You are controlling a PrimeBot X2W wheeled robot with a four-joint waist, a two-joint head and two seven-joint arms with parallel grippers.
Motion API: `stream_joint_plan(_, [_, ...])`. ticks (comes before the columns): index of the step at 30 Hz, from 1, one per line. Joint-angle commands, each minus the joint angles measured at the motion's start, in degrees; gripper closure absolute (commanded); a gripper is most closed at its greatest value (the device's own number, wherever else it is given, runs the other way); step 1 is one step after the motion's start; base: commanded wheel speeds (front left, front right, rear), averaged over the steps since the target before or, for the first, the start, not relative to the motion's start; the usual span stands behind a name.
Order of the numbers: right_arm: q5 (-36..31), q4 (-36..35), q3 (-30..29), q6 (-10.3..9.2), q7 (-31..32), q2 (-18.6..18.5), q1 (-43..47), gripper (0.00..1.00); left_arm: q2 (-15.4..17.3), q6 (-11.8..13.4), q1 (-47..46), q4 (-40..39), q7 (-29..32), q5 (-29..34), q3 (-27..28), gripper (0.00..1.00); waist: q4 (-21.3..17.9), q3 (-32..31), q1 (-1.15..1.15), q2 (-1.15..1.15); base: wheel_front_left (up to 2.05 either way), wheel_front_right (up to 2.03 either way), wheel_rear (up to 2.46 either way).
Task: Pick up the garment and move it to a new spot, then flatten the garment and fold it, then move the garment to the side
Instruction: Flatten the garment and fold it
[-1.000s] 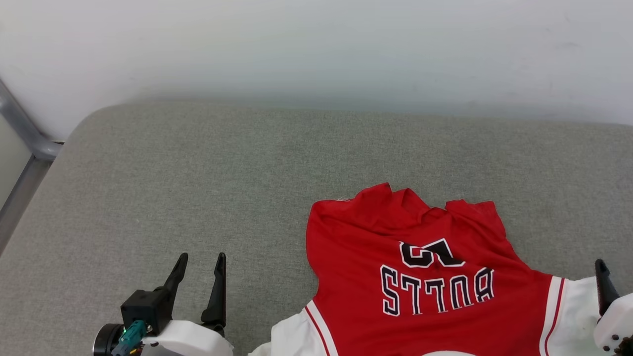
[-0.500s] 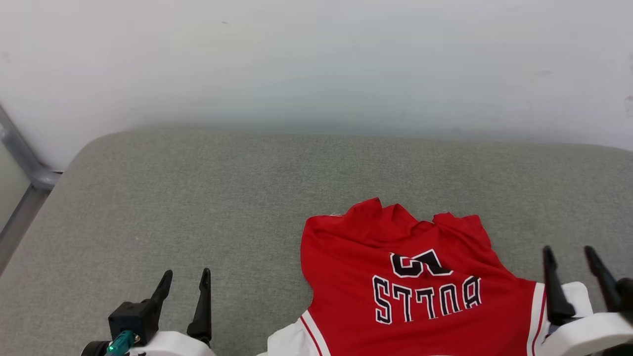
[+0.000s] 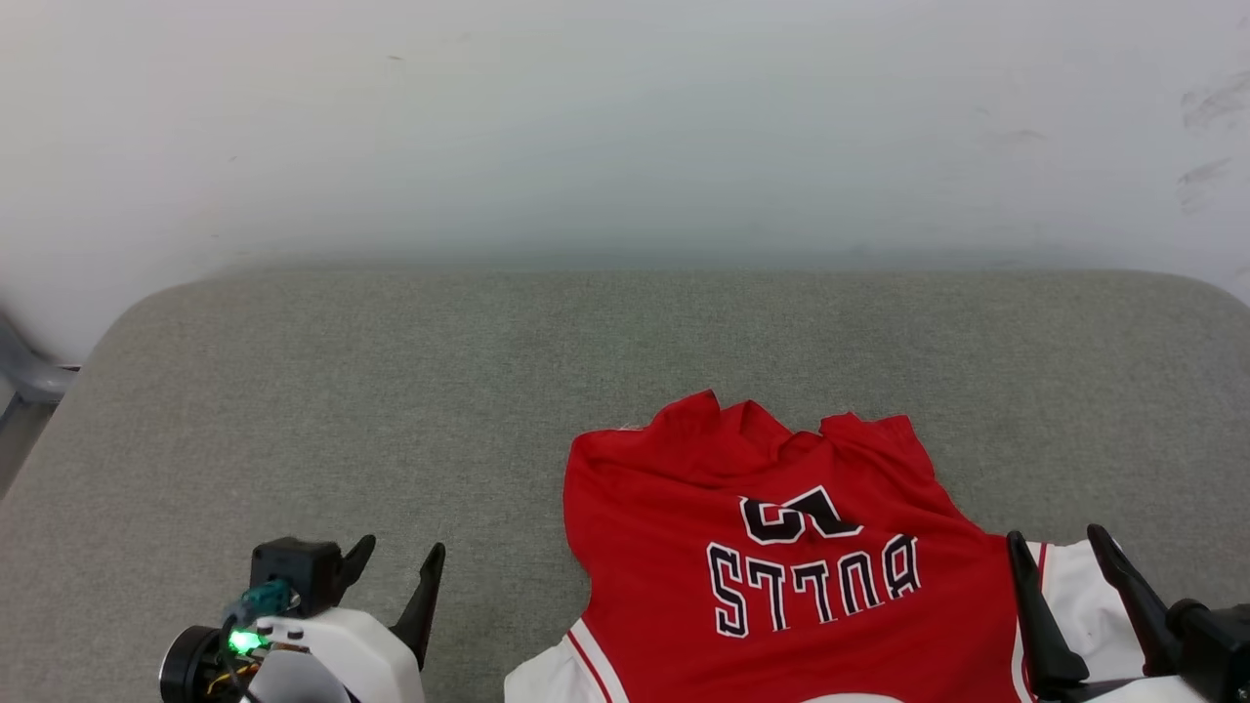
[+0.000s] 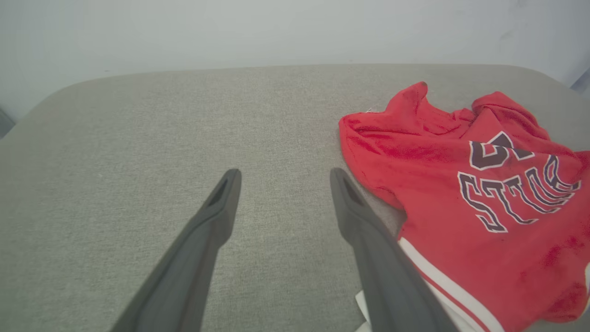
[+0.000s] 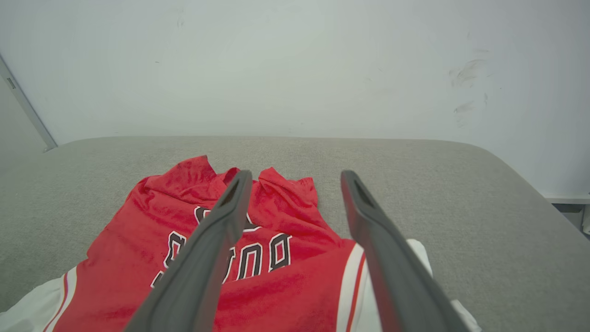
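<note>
The garment [image 3: 781,576] is a red jersey with dark, white-outlined lettering and white sleeves. It lies rumpled on the grey cushion [image 3: 391,391], right of centre, its lettering upside down in the head view. My left gripper [image 3: 401,549] stands open over bare cushion, left of the garment and apart from it. In the left wrist view my left gripper [image 4: 284,173] is empty, with the garment [image 4: 461,184] to its right. My right gripper [image 3: 1056,537] is open above the white right sleeve. In the right wrist view my right gripper [image 5: 296,174] frames the garment [image 5: 295,281] and holds nothing.
A pale wall [image 3: 625,117] rises right behind the cushion's far edge. A grey metal frame [image 3: 24,376] shows at the far left. The cushion's rounded right edge [image 5: 530,184] drops off to the right of the garment.
The head camera has shifted. My right gripper has come in from the right edge to stand over the garment's right sleeve. My left gripper has turned a little.
</note>
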Motion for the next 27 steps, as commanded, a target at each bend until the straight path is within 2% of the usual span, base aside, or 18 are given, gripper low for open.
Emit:
stream_joint_plan(1, [0.21, -0.5, 0.2, -0.02, 0.3, 0.12, 0.24, 0.0, 1.01, -1.31, -1.62, -0.1, 4.15, -1.19, -0.88, 0.0, -0.49, 0.55, 0.0, 0.0, 0.0, 0.0, 0.0])
stream_joint_plan(5, [0.73, -0.6, 0.16, -0.02, 0.76, 0.12, -0.56, 0.0, 2.6, -4.2, -3.95, -1.01, 16.08, -3.56, -4.48, 0.0, -1.35, 1.59, 0.0, 0.0, 0.0, 0.0, 0.0])
stream_joint_plan(8, [1.08, -0.22, 0.15, -0.02, 0.72, 0.12, -1.1, 0.0, 3.69, -5.43, -4.3, -1.23, 24.56, -4.89, -7.43, 0.0, -2.02, 2.4, 0.0, 0.0, 0.0, 0.0, 0.0])
stream_joint_plan(13, [1.48, 0.05, 0.0, -0.02, -0.03, 0.12, -2.16, 0.0, 3.85, -7.64, -3.86, -2.25, 34.94, -6.82, -12.45, 0.0, -3.04, 4.64, 0.0, 0.0, 0.0, 0.0, 0.0])
stream_joint_plan(17, [2.06, 0.65, -0.19, -0.02, -0.69, 0.11, -3.03, 0.0, 4.2, -8.17, -4.29, -1.14, 38.76, -6.4, -14.81, 0.0, -3.52, 6.5, 0.0, 0.0, 0.0, 0.0, 0.0])
stream_joint_plan(25, [2.52, 2.01, -0.21, -0.02, -1.52, 0.12, -4.55, 0.0, 2.47, -8.39, -4.82, 4.64, 41.56, -5.46, -18.07, 0.0, -3.8, 8.11, 0.0, 0.0, 0.0, 0.0, 0.0])
stream_joint_plan(26, [2.54, 2.19, -0.27, -0.02, -1.55, 0.12, -4.64, 0.0, 2.21, -8.56, -4.7, 5.44, 41.76, -5.42, -18.53, 0.24, -3.81, 8.11, 0.0, 0.0, 0.0, 0.0, 0.0])
stream_joint_plan(27, [2.5, 2.35, -0.43, -0.02, -1.59, 0.12, -4.75, 0.0, 1.77, -8.74, -4.69, 6.12, 41.92, -5.44, -19.0, 0.65, -3.75, 8.04, 0.0, 0.0, 0.0, 0.0, 0.0])
